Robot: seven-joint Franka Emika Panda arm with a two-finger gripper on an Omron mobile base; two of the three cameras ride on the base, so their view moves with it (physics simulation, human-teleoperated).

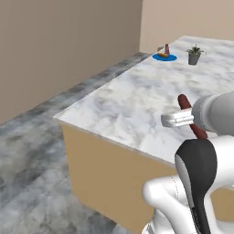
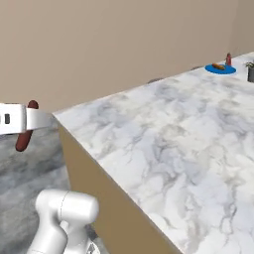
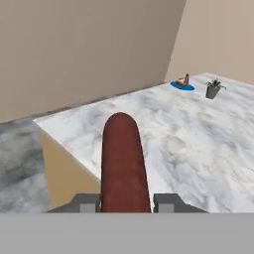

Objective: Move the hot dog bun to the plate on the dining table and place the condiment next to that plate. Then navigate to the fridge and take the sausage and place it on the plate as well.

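My gripper (image 3: 124, 201) is shut on the sausage (image 3: 123, 163), a dark red cylinder that sticks out past the fingers (image 3: 166, 202). The left base view has the gripper (image 1: 187, 118) and sausage (image 1: 184, 102) over the near part of the dining table (image 1: 128, 105). From the right base, gripper (image 2: 20, 119) and sausage (image 2: 23, 141) hang just off the table's corner (image 2: 64, 119). Far across the marble lies the blue plate (image 1: 164, 57) with the hot dog bun (image 1: 162, 55) on it and the condiment (image 1: 167, 48) upright beside it. The fridge is out of view.
A small potted plant (image 1: 194, 55) stands on the table to the right of the plate. Beige walls (image 1: 68, 45) run behind the table, with a strip of grey floor (image 1: 27, 151) between wall and table.
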